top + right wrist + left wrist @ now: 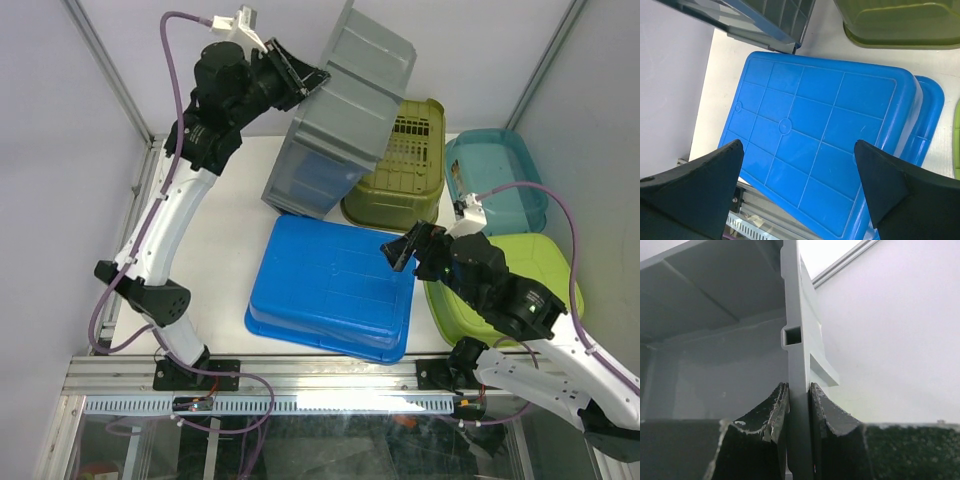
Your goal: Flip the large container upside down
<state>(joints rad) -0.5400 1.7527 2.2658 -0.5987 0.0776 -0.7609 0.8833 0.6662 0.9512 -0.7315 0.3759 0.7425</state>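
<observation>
We see our left gripper (320, 77) pinching the rim of the tilted large container (345, 110), while our right gripper (398, 250) hangs spread above the overturned blue tub (320, 290).

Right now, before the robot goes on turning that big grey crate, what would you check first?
1. Grip: ok. The left gripper has both fingers clamped on the rim wall of the large container.
2. Lift: ok. The container hangs tilted with one end high. Whether its low end touches the table: cannot tell.
3. Other arm clear: ok. The right gripper is open and holds nothing, above the blue tub.
4. Landing room: not ok. The blue tub and the olive basket sit close to the container's low end.
5. Container empty: cannot tell. Only part of its inside shows.
</observation>
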